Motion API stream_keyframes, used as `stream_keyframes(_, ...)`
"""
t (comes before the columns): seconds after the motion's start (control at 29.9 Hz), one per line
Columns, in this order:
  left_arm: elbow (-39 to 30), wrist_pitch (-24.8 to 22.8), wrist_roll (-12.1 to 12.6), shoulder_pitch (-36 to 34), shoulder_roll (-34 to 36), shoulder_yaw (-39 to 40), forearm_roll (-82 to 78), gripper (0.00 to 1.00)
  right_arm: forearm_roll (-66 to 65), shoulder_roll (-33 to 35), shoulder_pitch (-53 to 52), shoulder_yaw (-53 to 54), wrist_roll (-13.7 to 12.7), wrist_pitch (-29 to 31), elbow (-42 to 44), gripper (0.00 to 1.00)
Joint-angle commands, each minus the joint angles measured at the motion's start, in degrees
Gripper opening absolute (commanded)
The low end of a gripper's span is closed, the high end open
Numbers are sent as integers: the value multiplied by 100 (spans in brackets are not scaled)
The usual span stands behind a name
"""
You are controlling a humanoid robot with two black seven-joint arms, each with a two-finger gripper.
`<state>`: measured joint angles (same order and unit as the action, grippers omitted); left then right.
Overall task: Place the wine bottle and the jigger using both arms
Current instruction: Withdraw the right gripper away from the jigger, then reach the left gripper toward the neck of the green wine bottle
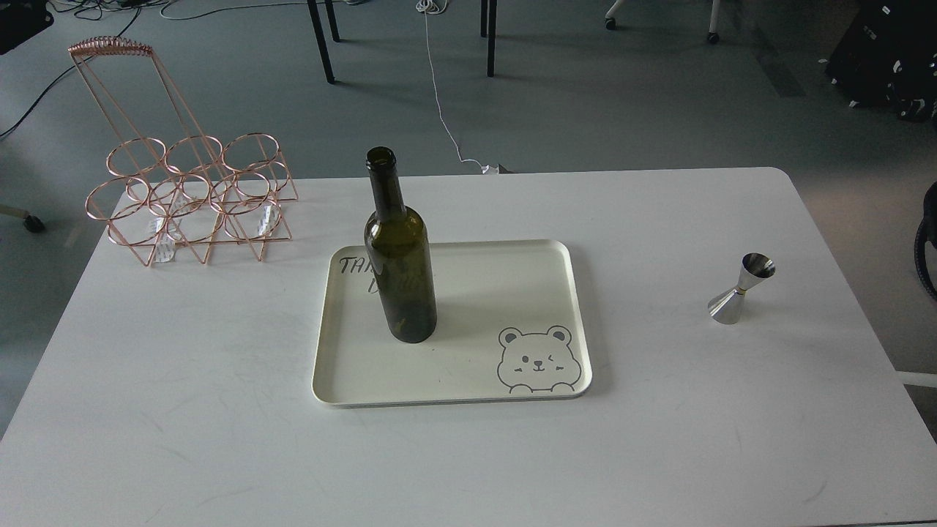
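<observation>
The wine bottle [400,271], dark olive-green with an open neck, stands upright on the left part of a cream tray [512,285] in the middle of the white table. The jigger [741,289], small, silver and hourglass-shaped, stands upright on the bare table far to the right, well apart from the tray. Neither gripper shows over the table. Only a black cable loop [927,249] shows at the right edge. A dark shape [22,16] sits in the top left corner; I cannot tell what it is.
A copper wire bottle rack [187,197] stands at the table's back left corner. The tray has a bear drawing [538,360] at its front right. Beyond the table's far edge lie the floor, chair legs and a white cable [439,95].
</observation>
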<state>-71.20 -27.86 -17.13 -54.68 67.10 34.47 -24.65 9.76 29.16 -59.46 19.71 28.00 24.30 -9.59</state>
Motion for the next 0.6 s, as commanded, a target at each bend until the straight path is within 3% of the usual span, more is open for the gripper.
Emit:
stream_keyframes(0.0,-911,-1,-1,-61,110,7,-1390,98,895,-33,154,41,0,232,98,97)
stream_keyframes(0.27,-2020,228,-10,-52,-276,-28,-4598,98,1134,-33,444,718,0,370,81,97)
stream_keyframes(0.57,-2126,570,-28,45,-1207,-247,-6963,98,1125,-24,471,727,0,370,80,97)
